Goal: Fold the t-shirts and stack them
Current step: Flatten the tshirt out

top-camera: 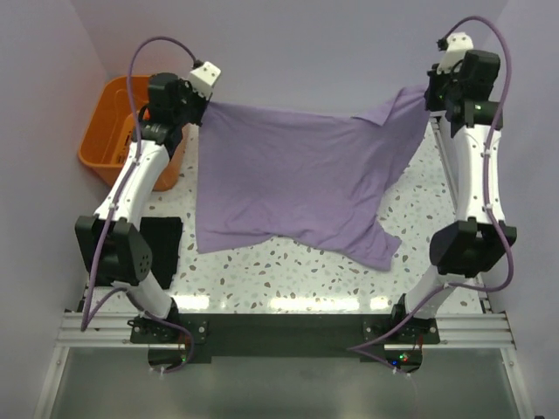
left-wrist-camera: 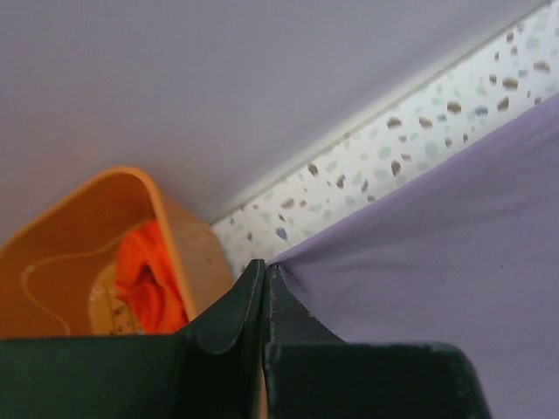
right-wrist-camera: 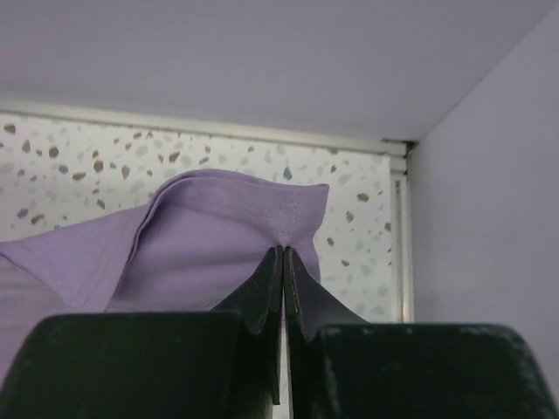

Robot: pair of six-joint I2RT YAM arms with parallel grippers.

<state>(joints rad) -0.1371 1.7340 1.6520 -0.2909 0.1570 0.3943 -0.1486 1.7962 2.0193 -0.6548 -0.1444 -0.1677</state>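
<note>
The lilac-purple t-shirt (top-camera: 288, 179) hangs stretched between both grippers above the speckled table, its lower edge resting on the table. My left gripper (top-camera: 206, 106) is shut on its far left corner, seen in the left wrist view (left-wrist-camera: 265, 266) with the cloth (left-wrist-camera: 454, 236) running right. My right gripper (top-camera: 428, 91) is shut on the far right corner; in the right wrist view (right-wrist-camera: 283, 250) the hem (right-wrist-camera: 253, 209) bunches above the tips. The orange-red shirt (left-wrist-camera: 144, 279) lies in the basket. The black shirt (top-camera: 163, 247) lies flat by the left arm.
The orange plastic basket (top-camera: 109, 131) stands at the far left of the table, also in the left wrist view (left-wrist-camera: 188, 253). Walls close in the table at the back (right-wrist-camera: 262, 61) and right (right-wrist-camera: 489, 218). The speckled tabletop (top-camera: 288, 275) shows in front of the shirt.
</note>
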